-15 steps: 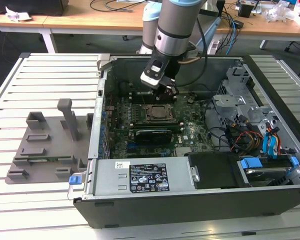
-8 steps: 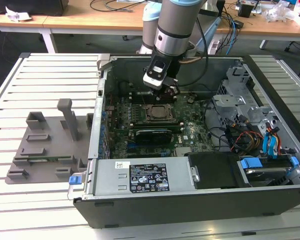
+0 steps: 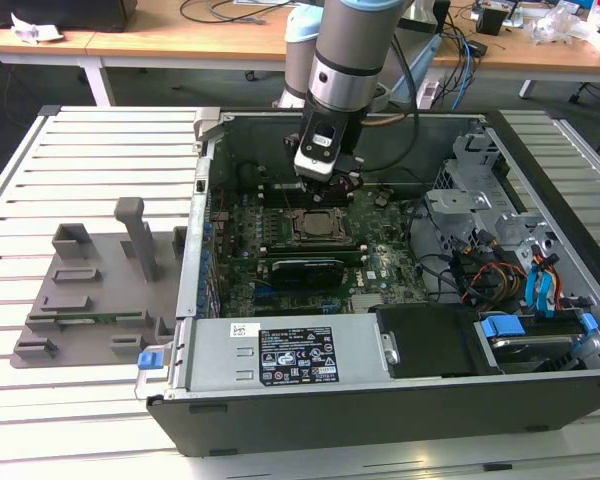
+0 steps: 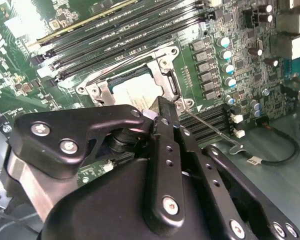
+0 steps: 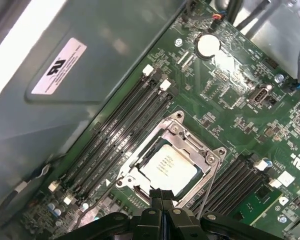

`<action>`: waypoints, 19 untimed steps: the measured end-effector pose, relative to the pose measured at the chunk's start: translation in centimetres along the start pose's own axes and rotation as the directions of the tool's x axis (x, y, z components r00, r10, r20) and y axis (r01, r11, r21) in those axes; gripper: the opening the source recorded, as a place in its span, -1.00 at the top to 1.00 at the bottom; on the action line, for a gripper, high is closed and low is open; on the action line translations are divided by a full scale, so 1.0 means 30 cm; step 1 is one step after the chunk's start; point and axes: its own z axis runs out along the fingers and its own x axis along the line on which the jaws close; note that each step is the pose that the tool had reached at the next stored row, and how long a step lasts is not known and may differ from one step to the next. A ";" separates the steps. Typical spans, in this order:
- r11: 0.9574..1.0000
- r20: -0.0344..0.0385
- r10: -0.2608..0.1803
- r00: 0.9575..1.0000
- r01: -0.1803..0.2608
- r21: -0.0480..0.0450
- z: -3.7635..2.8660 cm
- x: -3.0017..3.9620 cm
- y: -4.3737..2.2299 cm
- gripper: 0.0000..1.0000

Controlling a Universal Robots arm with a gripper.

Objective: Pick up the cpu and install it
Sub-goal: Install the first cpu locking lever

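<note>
The cpu (image 5: 170, 167) is seen lying flat in the socket (image 5: 179, 131), metal plate up. It is square, with its edges parallel to the memory slots (image 5: 125, 130) flanking both sides. The end effector (image 5: 162, 194) is poised over the socket's edge, fingers pressed together and empty.

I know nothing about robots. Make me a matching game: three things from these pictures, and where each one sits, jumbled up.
Things:
1. cpu
2. gripper
3. grey fixture

Places:
A. on the slatted table, outside the computer case
B. lying in the motherboard socket
C. hovering close over the socket, inside the case

Pairs: 1-B, 2-C, 3-A
</note>
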 end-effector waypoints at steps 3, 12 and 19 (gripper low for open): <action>0.998 0.006 -0.065 0.998 0.065 0.005 0.000 0.000 0.000 0.79; 0.975 0.018 -0.224 0.974 0.224 0.018 0.000 -0.001 0.001 0.79; 0.948 0.025 -0.318 0.948 0.318 0.026 0.000 -0.001 0.002 0.79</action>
